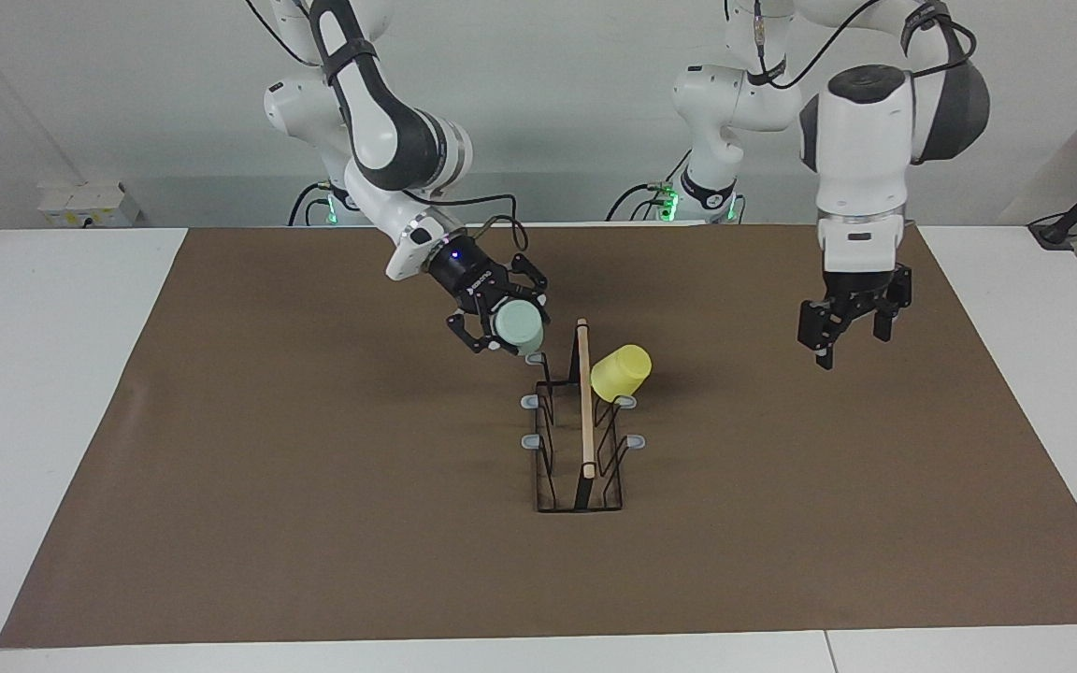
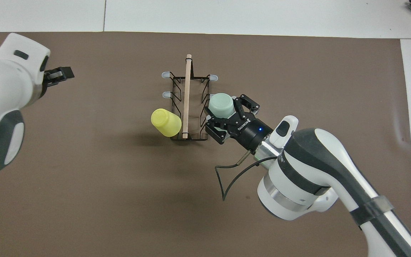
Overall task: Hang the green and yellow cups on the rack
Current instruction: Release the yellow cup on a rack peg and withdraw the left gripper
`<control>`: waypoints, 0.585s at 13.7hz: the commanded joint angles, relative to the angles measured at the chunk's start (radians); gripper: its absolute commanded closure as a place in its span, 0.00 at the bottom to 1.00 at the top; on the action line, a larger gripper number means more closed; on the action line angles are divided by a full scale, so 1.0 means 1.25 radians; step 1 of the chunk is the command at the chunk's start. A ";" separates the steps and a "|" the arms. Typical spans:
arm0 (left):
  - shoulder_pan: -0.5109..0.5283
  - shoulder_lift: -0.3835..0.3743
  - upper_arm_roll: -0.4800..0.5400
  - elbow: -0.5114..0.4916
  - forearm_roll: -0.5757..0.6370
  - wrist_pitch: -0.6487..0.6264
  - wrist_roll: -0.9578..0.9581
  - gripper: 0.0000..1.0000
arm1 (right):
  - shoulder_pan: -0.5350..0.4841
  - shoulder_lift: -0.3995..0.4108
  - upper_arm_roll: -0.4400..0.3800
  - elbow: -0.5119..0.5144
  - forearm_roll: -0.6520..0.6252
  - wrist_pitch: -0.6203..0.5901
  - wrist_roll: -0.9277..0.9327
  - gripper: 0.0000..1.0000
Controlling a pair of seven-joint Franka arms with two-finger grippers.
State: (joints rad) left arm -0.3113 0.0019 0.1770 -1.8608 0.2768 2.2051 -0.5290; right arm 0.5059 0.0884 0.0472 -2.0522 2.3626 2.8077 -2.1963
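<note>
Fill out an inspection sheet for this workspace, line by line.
Surface: brown mat on a white table.
Job's things: yellow cup hangs tilted on the rack; green cup is held at a prong on the rack's right-arm side.
Clutter: nothing seen.
Grippers: right gripper shut on the green cup; left gripper empty, open, over bare mat.
Cables: black loop at the right wrist.
Surroundings: white wall.

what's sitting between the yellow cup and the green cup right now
The rack's wooden rod and black wire frame, clearest in the overhead view: yellow cup one side, green cup the other.
</note>
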 commanded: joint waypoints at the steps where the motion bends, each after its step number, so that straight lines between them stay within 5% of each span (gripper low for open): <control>1: 0.071 -0.021 -0.010 -0.007 -0.109 -0.018 0.179 0.00 | -0.003 0.022 -0.001 0.003 0.048 0.002 -0.073 1.00; 8: 0.128 -0.004 -0.004 0.165 -0.214 -0.346 0.486 0.00 | -0.002 0.051 -0.001 0.010 0.133 -0.004 -0.157 1.00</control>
State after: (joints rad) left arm -0.1614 -0.0162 0.1783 -1.7398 0.0452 1.8948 0.0043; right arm 0.5070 0.1380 0.0444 -2.0477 2.4845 2.8051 -2.3412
